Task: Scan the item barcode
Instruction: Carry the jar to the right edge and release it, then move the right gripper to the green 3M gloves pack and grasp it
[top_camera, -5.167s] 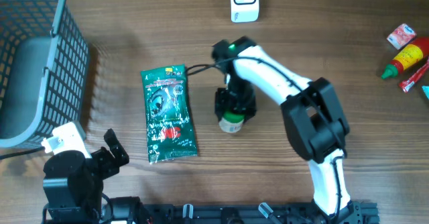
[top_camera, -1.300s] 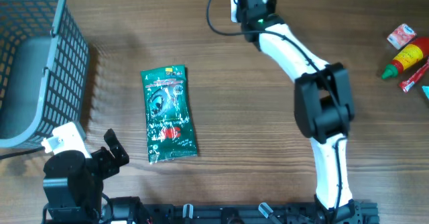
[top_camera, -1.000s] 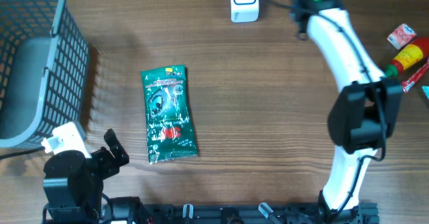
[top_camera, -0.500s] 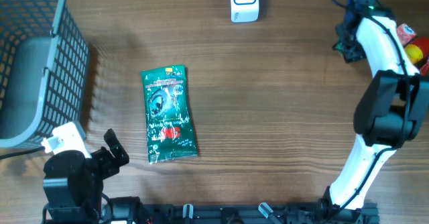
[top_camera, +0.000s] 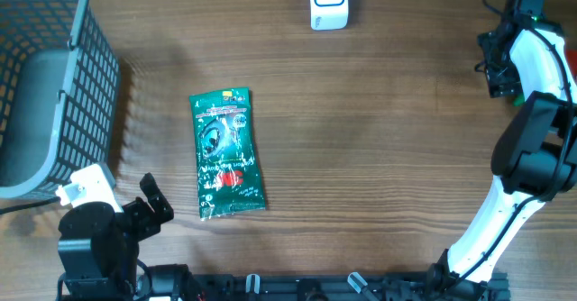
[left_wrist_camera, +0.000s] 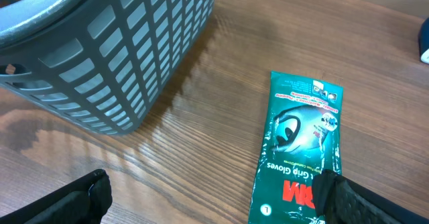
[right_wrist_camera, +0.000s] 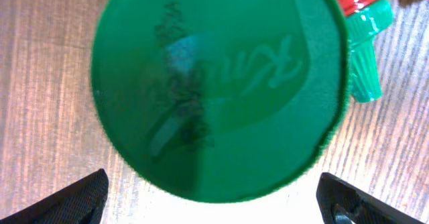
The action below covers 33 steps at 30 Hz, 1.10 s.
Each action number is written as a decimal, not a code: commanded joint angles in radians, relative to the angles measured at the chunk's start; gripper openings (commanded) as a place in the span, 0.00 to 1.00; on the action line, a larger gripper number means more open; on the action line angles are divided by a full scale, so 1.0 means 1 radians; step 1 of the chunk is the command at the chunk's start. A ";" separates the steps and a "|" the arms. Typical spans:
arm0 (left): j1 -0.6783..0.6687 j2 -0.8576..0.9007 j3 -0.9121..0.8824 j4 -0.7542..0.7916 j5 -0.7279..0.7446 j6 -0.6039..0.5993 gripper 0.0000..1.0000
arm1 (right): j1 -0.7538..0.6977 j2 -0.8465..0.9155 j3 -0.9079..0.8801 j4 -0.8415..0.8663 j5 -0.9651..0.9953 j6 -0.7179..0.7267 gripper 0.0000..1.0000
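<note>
So the right arm is stretched way out to the far right back corner of the table. Its wrist cam is basically all green: the green-lidded jar sits right under the right gripper and fills most of the view. It has some cursive lettering on the lid, too smeared for me to read. The two fingertips poke in at the bottom corners, outside the lid's edge on both sides, so that claw is spread wide and not pinching the jar. Just beside the jar there's a red squeeze bottle with a green nozzle. I can't tell whether they actually touch.

From overhead the jar is mostly hidden under the arm. The white scanner is at the back edge around the middle, well apart from where the jar is.

The left gripper is parked high at the near left corner with its fingers spread too, nothing between them. In front of it there's a green glove packet lying flat on the wood, long way front to back. The grey mesh basket stands off to its left, near the packet with a gap of bare wood between them.
</note>
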State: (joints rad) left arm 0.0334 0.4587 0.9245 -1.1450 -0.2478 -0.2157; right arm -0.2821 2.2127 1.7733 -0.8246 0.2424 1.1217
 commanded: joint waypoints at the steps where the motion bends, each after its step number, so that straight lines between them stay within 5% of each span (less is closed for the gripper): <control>1: -0.005 -0.003 0.003 0.003 0.005 0.002 1.00 | 0.009 -0.023 0.001 -0.031 -0.050 0.014 1.00; 7: -0.005 -0.003 0.003 0.003 0.005 0.002 1.00 | 0.107 -0.102 0.001 -0.111 -0.334 -0.002 1.00; 17: -0.005 -0.003 0.003 0.003 0.005 0.002 1.00 | 0.586 -0.111 0.001 -0.144 -0.432 -0.527 1.00; 23: -0.005 -0.003 0.003 0.003 0.005 0.002 1.00 | 0.838 -0.092 -0.001 -0.116 -0.404 -0.718 1.00; 33: -0.005 -0.003 0.003 0.003 0.005 0.002 1.00 | 1.077 0.047 -0.001 -0.003 -0.369 -0.701 0.96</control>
State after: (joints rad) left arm 0.0334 0.4587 0.9245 -1.1450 -0.2481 -0.2157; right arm 0.7559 2.2021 1.7733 -0.8410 -0.1486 0.4397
